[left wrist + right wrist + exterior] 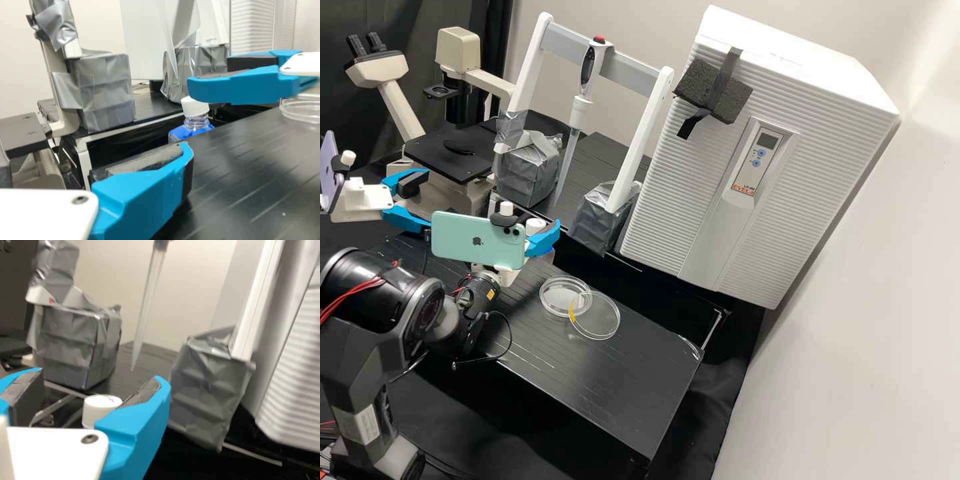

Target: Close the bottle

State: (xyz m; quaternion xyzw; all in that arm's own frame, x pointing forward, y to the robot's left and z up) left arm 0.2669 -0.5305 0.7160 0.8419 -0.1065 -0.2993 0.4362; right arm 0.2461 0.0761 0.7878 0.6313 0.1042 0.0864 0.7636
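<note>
Bottle (191,131), white cap (194,106) on its neck, stood at the counter's (620,373) far edge between the right claw's (99,385) wide-spread fingers; whether they touched it was unclear. Beyond, the left claw (413,199) gaped, holding nothing.

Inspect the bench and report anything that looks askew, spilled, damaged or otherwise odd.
Two clear petri dish halves lie overlapping on the bench, not stacked neatly, with a yellow mark where they meet. The pipette stand's feet are bundled in crumpled grey tape, a makeshift look. Nothing appears spilled.
</note>
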